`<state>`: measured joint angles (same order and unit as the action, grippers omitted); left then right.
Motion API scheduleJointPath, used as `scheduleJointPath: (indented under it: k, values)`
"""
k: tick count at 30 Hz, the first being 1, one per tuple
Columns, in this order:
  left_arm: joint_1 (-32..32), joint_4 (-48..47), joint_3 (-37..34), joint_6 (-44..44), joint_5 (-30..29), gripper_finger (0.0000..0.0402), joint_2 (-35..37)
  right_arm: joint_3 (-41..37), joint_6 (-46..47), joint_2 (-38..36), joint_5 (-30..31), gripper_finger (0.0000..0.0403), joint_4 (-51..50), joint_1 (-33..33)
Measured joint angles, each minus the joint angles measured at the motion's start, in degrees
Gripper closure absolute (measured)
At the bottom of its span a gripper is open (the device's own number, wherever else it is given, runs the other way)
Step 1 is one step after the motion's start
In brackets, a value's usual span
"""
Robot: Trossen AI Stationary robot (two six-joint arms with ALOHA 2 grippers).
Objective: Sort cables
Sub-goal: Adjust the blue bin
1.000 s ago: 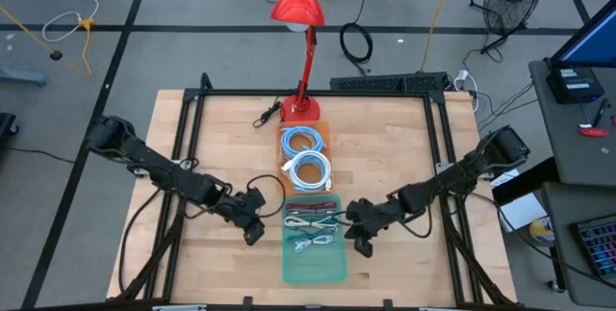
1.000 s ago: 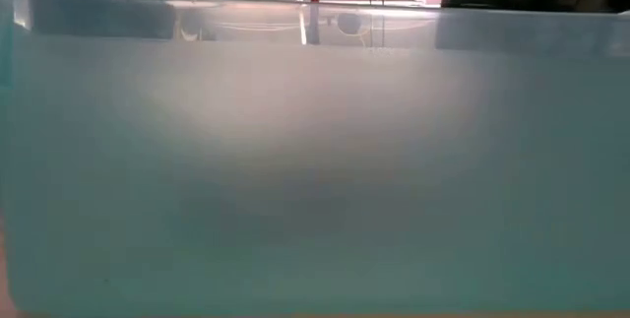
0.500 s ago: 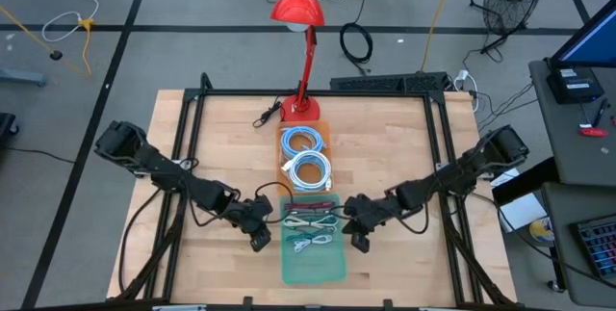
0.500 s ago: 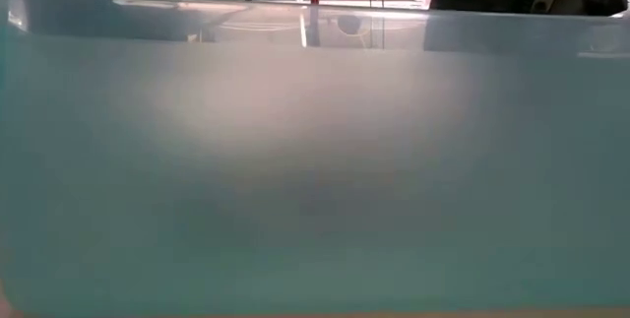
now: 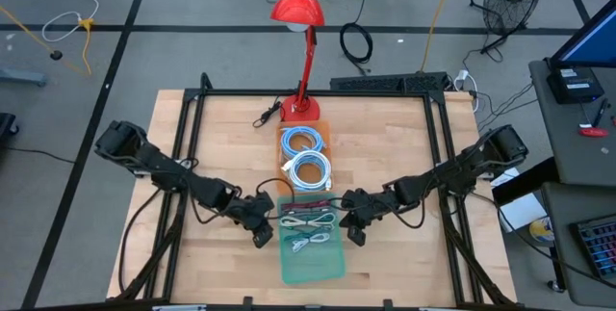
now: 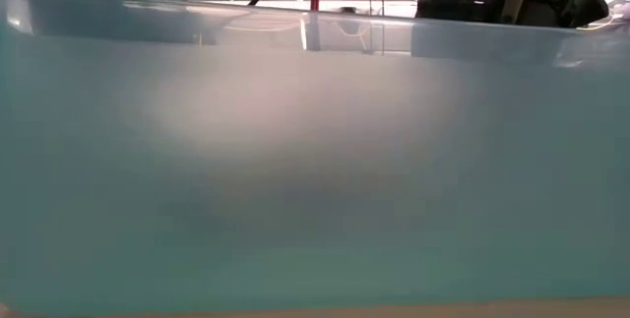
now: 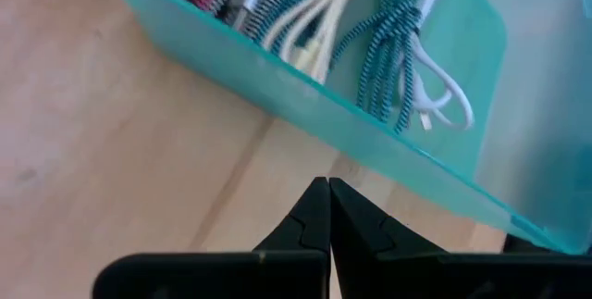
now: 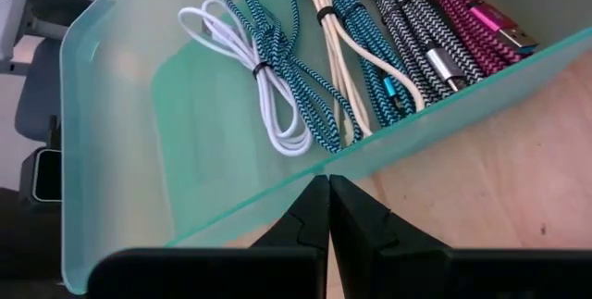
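From where I stand, both arms are down low on the desk [image 5: 385, 157], one at each long side of the teal tray [image 5: 313, 265]. The left gripper [image 5: 262, 236] sits at the tray's left wall with its fingers pressed together and nothing between them; its wrist view shows the closed tips just short of the translucent wall. The right gripper [image 5: 352, 232] mirrors it on the other side, also pinched closed and empty, its tips right at the tray's edge.

The short cables are already in the tray: a white bundle [image 8: 264, 86], teal braided ones [image 8: 287, 68], a cream one [image 8: 338, 58], grey braided [image 8: 407, 31] and a pink one [image 8: 472, 7], lying side by side. Behind the tray, the orange box [image 5: 325, 138] holds two light-blue coils [image 5: 308, 168]. The red lamp [image 5: 296, 8] stands at the far edge of the desk.

It looks to me as though the step is nudging or squaring up the tray with closed fingertips, not picking anything. To do it well, both grippers should meet the walls low down, at about the same point along the tray's length, and push evenly, so the tray slides straight and does not twist. The wall looks thin and flexible, so a gentle, slow push is wise. I would also keep the tray from bumping the orange box, which sits touching or nearly touching it; I cannot tell which.
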<state>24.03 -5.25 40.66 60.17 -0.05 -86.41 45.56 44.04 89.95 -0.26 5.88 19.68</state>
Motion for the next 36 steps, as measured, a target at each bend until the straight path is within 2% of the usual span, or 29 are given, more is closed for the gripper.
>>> scheduleJointPath:
  k: [21,36]
  values:
    - [-6.68,-2.45,0.00,-6.11,2.10,0.0402,0.02,0.00,0.28,0.00,-0.01,0.0403,2.98,0.00]
    - [-7.89,-2.71,0.00,-7.57,2.33,0.0402,0.02,0.00,0.26,0.00,0.06,0.0403,2.89,0.00]
